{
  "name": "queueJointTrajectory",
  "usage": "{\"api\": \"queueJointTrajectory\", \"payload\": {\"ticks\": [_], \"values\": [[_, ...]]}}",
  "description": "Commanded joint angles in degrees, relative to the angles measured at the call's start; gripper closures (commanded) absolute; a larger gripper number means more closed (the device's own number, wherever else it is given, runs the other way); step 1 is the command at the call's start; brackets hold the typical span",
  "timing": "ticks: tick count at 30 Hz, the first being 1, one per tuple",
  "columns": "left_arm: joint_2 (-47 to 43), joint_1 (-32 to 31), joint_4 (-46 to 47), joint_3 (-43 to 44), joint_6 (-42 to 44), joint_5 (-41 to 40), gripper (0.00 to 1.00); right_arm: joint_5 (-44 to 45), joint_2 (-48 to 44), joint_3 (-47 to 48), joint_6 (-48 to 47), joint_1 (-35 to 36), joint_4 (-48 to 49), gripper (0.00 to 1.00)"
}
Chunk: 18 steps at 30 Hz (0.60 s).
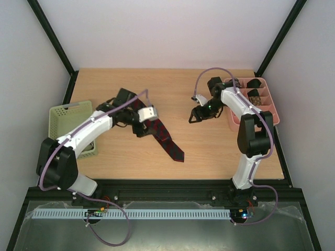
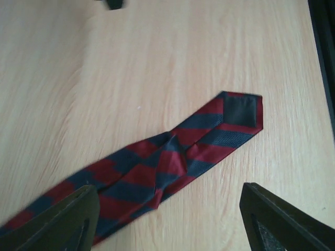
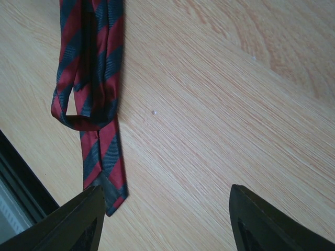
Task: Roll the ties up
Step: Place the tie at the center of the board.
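Note:
A dark red tie with navy stripes point(image 1: 166, 138) lies flat and slanted across the middle of the table. My left gripper point(image 1: 142, 129) is open just above its upper part. In the left wrist view the tie point(image 2: 172, 157) runs from lower left up to its pointed tip, passing by the left finger point(image 2: 63, 219); the gripper point(image 2: 167, 225) holds nothing. My right gripper point(image 1: 195, 117) is open and empty over bare wood, right of the tie. In the right wrist view point(image 3: 167, 225) a folded end of the tie point(image 3: 97, 104) lies at upper left, apart from the fingers.
A pink divided tray point(image 1: 273, 118) stands at the right edge, with a dark coiled tie point(image 1: 256, 82) and a brown coiled tie point(image 1: 255, 97) in its compartments. A pale green mesh basket point(image 1: 65, 112) sits at the left, partly under my left arm.

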Motion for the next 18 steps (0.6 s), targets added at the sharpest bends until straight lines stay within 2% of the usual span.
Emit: {"api": "queueJointTrajectory", "payload": {"ticks": [1,3,8,12,14,18], "values": [[7.74,-5.36,-0.10,2.45,14.62,-3.57,0.26,-1.05,-1.13,-1.78,1.05,-0.85,-0.96,0.34],[11.64,-6.47,-0.48,4.94,15.17,-4.10,0.28,-0.74,-1.94,-2.46,0.90,-1.02,-0.96,0.34],[17.93,-8.98,-2.46,8.20,20.62,-6.24,0.22,0.03,-4.47,-4.50,0.17,-1.06,-1.15,0.35],[20.72,-10.61,-1.72,7.55,23.69,-9.51,0.27,-0.79,-7.41,-7.83,-1.41,-0.94,-0.76,0.38],[21.82,-10.63,-0.38,7.91,23.19,-10.84,0.37,-1.02,-8.75,-10.13,-1.63,-0.54,0.12,0.41],[20.82,-9.38,2.74,8.72,19.36,-11.95,0.73,-0.32,-10.99,-14.31,-2.04,1.11,3.19,0.51]]}}
